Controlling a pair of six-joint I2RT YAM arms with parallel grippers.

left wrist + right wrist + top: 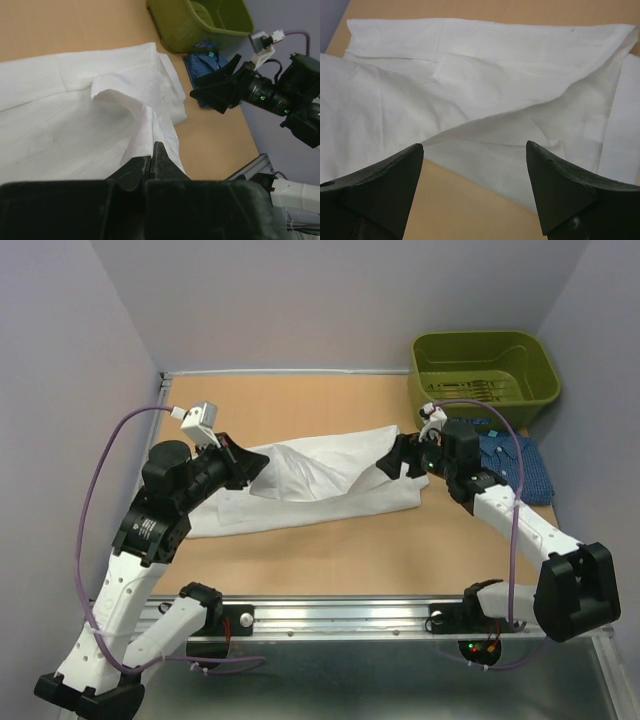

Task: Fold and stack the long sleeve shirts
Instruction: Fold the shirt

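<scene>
Across the middle of the table (330,560) lay the white shirt (330,480). The olive bin (530,405) stood in the far right corner, with the dark blue shirt (525,465) just in front of it. The left gripper (243,462) pinched a raised fold of the white shirt; the right gripper (392,458) gaped wide at its other end.

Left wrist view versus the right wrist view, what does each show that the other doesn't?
Only the left wrist: the green bin, the blue shirt beside it, the right gripper, and the left gripper pinched shut on the white shirt. Only the right wrist: its own open fingers close up, holding nothing. Both: the white shirt on the table.
</scene>
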